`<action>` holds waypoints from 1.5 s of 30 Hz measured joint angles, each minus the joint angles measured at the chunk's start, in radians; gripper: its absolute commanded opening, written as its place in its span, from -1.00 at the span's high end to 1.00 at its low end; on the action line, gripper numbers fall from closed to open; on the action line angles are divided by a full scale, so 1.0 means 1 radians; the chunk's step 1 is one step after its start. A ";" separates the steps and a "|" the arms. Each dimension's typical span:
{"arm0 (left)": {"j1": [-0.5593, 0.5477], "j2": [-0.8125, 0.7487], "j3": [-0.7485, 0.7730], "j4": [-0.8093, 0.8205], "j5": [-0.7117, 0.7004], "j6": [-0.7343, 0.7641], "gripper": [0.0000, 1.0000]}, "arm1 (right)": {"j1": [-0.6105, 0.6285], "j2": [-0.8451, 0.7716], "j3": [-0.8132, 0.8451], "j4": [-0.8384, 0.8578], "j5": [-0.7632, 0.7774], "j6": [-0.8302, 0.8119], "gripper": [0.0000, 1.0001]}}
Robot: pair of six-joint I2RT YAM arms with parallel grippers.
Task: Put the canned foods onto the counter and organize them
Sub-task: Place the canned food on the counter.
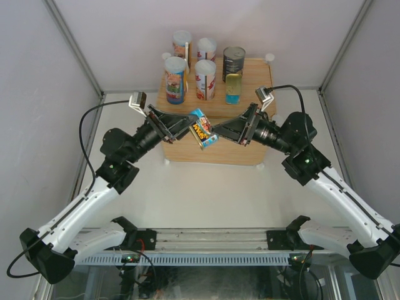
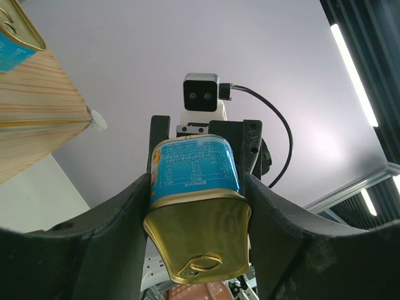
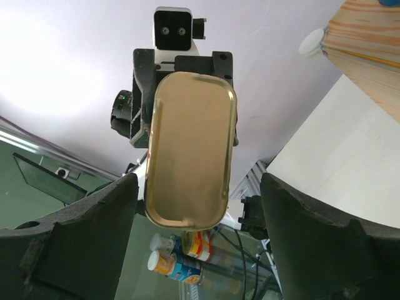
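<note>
The wood-grain counter [image 1: 187, 147] stands at the back middle. On its far part stand four tall white-lidded cans [image 1: 175, 79], a dark can [image 1: 234, 61] and a flat gold tin [image 1: 233, 89]. My left gripper [image 1: 189, 127] is shut on the second gold tin [image 1: 203, 128], blue-labelled, and holds it tilted above the counter's front. In the left wrist view the fingers [image 2: 119, 231] press both sides of the tin [image 2: 197, 231]. My right gripper [image 1: 217, 131] is open. Its fingers [image 3: 325, 237] stand wide either side of the tin's gold bottom [image 3: 190, 147], apart from it.
Grey enclosure walls [image 1: 62, 75] stand left, right and behind. The white table [image 1: 206, 194] lies in front of the counter, with a metal rail [image 1: 206, 240] at the near edge. White round connectors [image 1: 269, 57] mark the counter's corners. The counter's corner shows in the left wrist view [image 2: 37, 106].
</note>
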 measured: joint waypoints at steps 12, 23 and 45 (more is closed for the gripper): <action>0.000 0.000 0.000 -0.047 0.000 0.003 0.99 | -0.005 -0.075 0.054 -0.136 0.024 -0.123 -0.64; 0.005 0.000 0.004 -0.167 -0.009 0.012 1.00 | 0.021 -0.145 0.154 -0.426 0.192 -0.393 -0.66; 0.071 0.019 0.082 -0.233 0.002 0.010 1.00 | 0.868 -0.046 0.234 -0.404 1.364 -1.345 -0.66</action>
